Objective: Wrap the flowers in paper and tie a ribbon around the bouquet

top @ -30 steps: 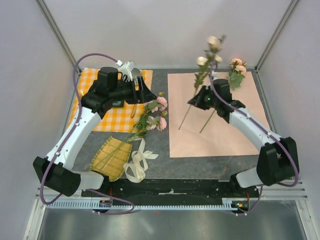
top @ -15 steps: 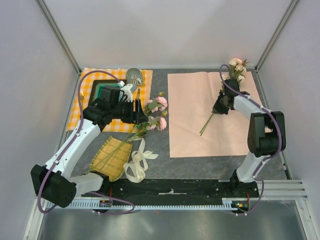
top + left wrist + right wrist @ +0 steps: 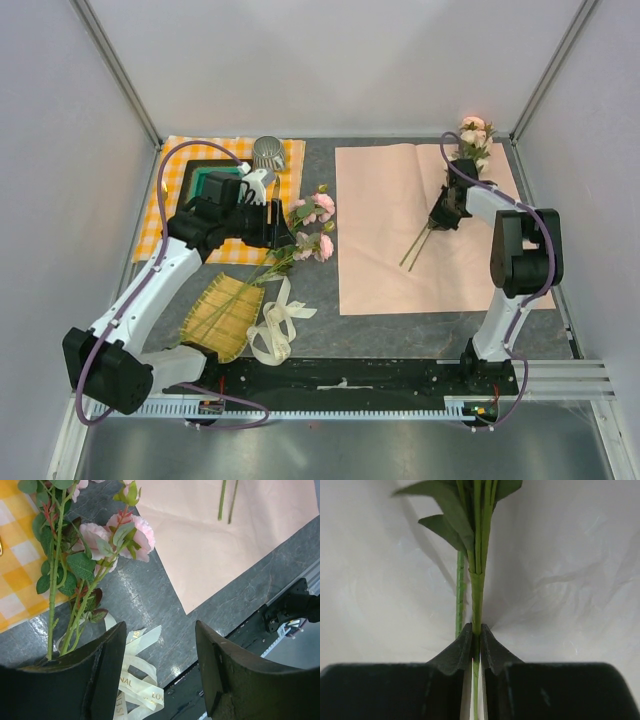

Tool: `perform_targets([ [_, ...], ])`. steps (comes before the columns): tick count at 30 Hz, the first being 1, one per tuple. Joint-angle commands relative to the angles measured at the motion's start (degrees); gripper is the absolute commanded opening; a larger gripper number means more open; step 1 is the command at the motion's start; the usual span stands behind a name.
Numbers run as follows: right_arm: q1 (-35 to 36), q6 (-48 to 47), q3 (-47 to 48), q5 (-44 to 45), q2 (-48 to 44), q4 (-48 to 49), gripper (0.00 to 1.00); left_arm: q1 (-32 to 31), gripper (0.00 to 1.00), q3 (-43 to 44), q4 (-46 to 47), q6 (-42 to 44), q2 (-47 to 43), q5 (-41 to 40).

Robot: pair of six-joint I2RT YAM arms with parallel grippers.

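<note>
Right claw (image 3: 475, 632) pinches flowers (image 3: 478, 580) over paper (image 3: 390, 230).

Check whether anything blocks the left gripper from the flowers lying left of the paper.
Nothing visible does. The left gripper hangs open close to those flowers, with their stems right beside one finger and the ribbon, mat and checked cloth lying around them.

I read the paper (image 3: 400, 240) as thin, matt and faintly crinkled. The ribbon (image 3: 142, 677) is cream cloth with a soft sheen. The flowers (image 3: 477, 580) have smooth stems. The bench (image 3: 400, 335) looks matt and stone-like; my left gripper (image 3: 160, 626) is scuffed black plastic.
</note>
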Motion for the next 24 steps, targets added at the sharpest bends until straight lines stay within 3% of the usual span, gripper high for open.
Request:
perform_targets([
  [1, -0.7, -1.9, 3.1, 2.1, 0.9, 0.5, 0.25, 0.1, 0.65, -1.4, -0.2, 1.2, -0.5, -3.2],
  [6, -0.7, -4.1, 4.4, 1.2, 0.8, 0.1, 0.51, 0.2, 0.66, -1.0, -6.8, -3.0, 1.1, -21.8],
  [8, -0.6, -5.0, 3.9, 1.2, -1.2, 0.0, 0.59, 0.2, 0.73, -0.6, -8.8, -3.4, 1.5, -27.6],
  [10, -0.7, -5.6, 3.3, 1.2, -2.4, -0.3, 0.66, 0.2, 0.79, -0.7, -10.8, -3.2, 2.0, -29.0],
  [14, -0.7, -7.7, 2.6, 1.3, -4.4, -0.8, 0.73, 0.2, 0.78, -0.3, -13.8, -3.9, 3.4, -30.5],
  [18, -0.6, -8.6, 2.1, 1.2, -5.4, -1.8, 0.75, 0.2, 0.66, -0.4, -15.9, -3.0, 4.7, -28.3],
  [23, -0.2, -9.4, -0.7, 2.2, -12.2, -2.1, 0.82, -0.7, 0.62, -0.2, -18.3, 0.5, 7.0, -26.3],
  [24, 0.3, -9.2, -2.7, 2.1, -13.8, -1.2, 0.84, -1.0, 0.54, -0.2, -18.5, 1.2, 7.2, -26.5],
])
